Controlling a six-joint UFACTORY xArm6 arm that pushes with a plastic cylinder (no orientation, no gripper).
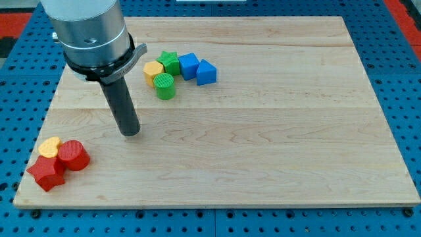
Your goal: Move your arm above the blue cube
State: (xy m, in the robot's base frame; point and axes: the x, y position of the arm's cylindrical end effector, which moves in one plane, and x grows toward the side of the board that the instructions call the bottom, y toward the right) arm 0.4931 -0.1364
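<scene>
Overhead, pale wooden board [263, 131] on blue pegboard [408, 79] — my tip [131, 133], a bare rod tool holding nothing, well left-below blue cube [189, 66]

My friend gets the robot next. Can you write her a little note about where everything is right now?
No claw: my tip rests on bare board, at the view's left, below and left of the top cluster.
Blue cube sits in that cluster beside the blue wedge, green star, yellow block and green cylinder.
Red and yellow blocks lie at bottom left.
Done: nothing yet. Left: move above the blue cube.
</scene>
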